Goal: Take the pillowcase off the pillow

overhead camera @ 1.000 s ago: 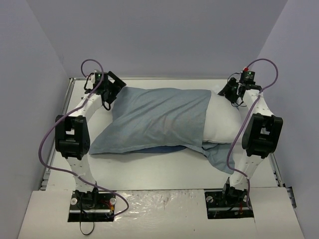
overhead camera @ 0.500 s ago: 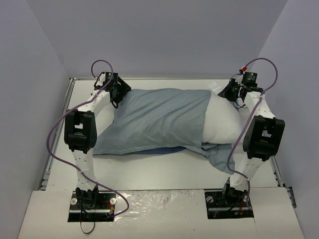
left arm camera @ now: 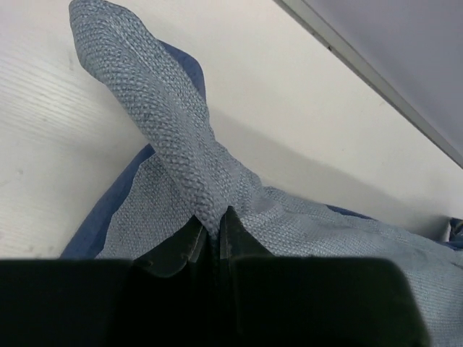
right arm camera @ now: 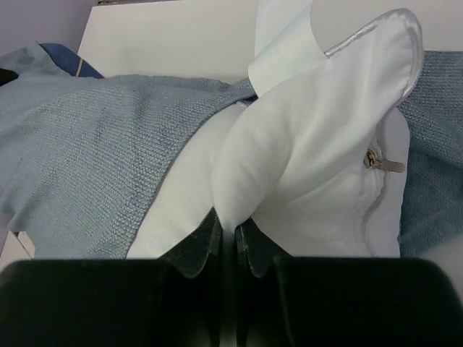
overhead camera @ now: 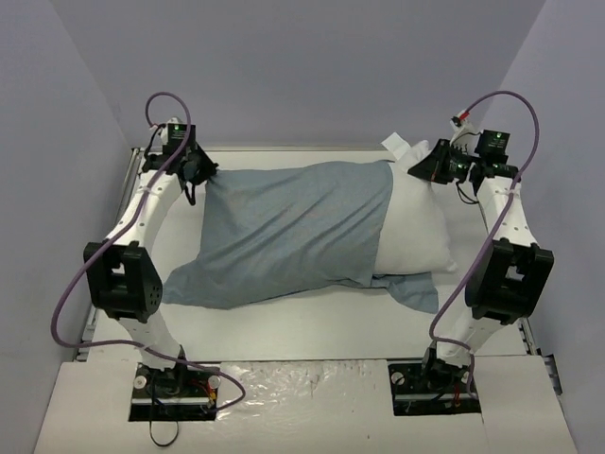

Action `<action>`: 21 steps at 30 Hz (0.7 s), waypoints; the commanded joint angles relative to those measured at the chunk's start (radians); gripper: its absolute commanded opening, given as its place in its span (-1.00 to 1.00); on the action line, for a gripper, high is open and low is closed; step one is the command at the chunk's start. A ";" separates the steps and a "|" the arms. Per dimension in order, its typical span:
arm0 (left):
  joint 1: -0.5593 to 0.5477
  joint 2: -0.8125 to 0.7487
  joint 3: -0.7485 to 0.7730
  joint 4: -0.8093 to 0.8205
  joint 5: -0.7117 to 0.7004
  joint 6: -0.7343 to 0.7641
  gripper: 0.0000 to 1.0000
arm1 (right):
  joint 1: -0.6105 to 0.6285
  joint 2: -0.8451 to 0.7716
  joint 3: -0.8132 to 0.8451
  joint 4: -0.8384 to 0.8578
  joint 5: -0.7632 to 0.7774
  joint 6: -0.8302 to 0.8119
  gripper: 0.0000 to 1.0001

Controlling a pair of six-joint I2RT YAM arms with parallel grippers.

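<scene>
Pillowcase, soft grey-blue woven cloth sack (overhead camera: 284, 236): spread across the white worktop (overhead camera: 312, 326), its far-left corner clenched in the left claw (left arm camera: 213, 230). Plump white rectangular pillow (overhead camera: 416, 227): right part exposed, far-right corner pinched in the right claw (right arm camera: 228, 230).

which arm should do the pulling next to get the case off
Left, probably: the left hand grips the case corner and can drag it off. The right hand just anchors the pillow.
</scene>
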 commanded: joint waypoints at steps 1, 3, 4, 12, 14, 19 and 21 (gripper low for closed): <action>0.085 -0.160 -0.030 -0.012 -0.084 0.068 -0.95 | -0.023 -0.143 0.062 0.025 -0.072 -0.085 -1.00; 0.108 -0.226 -0.076 -0.010 -0.083 0.067 -0.95 | -0.037 -0.170 0.058 0.028 -0.071 -0.085 -1.00; 0.150 -0.245 -0.090 -0.009 -0.081 0.065 -0.95 | -0.054 -0.190 0.055 0.030 -0.072 -0.085 -1.00; 0.268 -0.446 -0.251 0.046 -0.043 0.024 -0.95 | -0.157 -0.230 -0.025 0.028 -0.097 -0.132 -1.00; 0.311 -0.472 -0.282 0.048 -0.032 0.013 -0.95 | -0.174 -0.252 -0.054 0.028 -0.085 -0.156 -1.00; 0.406 -0.544 -0.330 0.040 0.015 0.012 -0.95 | -0.227 -0.290 -0.134 0.027 -0.063 -0.223 -1.00; 0.449 -0.552 -0.339 0.028 0.027 0.025 -0.95 | -0.246 -0.304 -0.159 0.024 -0.049 -0.251 -1.00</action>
